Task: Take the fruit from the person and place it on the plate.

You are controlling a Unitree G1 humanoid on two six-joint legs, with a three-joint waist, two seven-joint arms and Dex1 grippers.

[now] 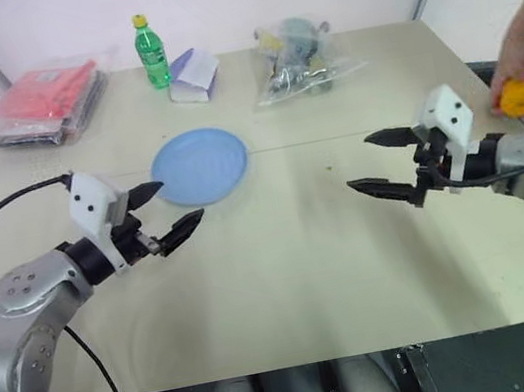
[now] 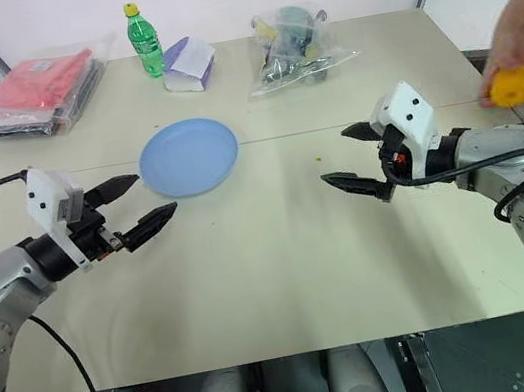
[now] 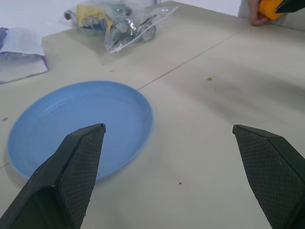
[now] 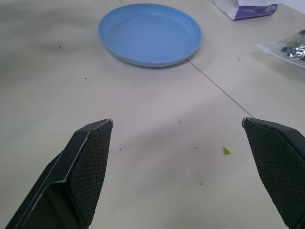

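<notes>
A person's hand reaches in at the table's far right edge and holds the yellow-orange fruit in the air. The light blue plate lies empty left of the table's middle. My left gripper hovers open just in front and to the left of the plate, with nothing between its fingers. Over the right half of the table my right gripper is open and empty too, pointing toward the middle, with the fruit behind its wrist to the right.
Along the far edge stand a green bottle with a yellow cap, a white and purple packet, a clear bag of small items and a red wrapped bundle at the far left. The table is bare between the grippers.
</notes>
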